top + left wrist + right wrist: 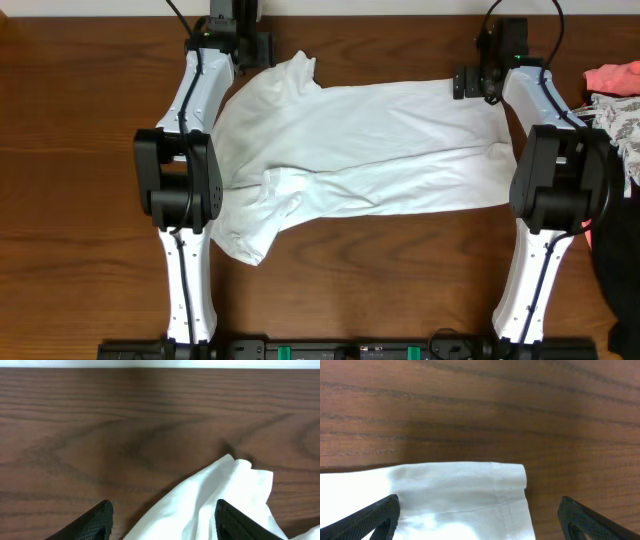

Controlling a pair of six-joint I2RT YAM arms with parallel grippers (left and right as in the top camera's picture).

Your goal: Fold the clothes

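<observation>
White T-shirt (370,140) is laid across the wooden tabletop (80,150) between the two arms, long axis running left to right. The main panel is mostly flat with shallow creases. The near-left part is bunched and doubled over itself (250,225). One corner is peaked at the far left (300,68), just beside the left claw (162,512).

Left claw: jaws are seen spread apart in the wrist view, raised over the tabletop. The peaked cloth corner is seen on the wood between and beyond the fingertips, with one finger (235,520) over the cloth. No pinch is seen; nothing is gripped.

Right claw (479,505): jaws are spread wide, with the fingers at the two lower corners of the wrist view. The stitched hem corner (512,472) of the T-shirt is seen flat on the tabletop between them. Nothing is gripped.

A pink cloth (612,77) and a patterned cloth (620,120) are seen at the right edge of the tabletop, apart from the T-shirt.
</observation>
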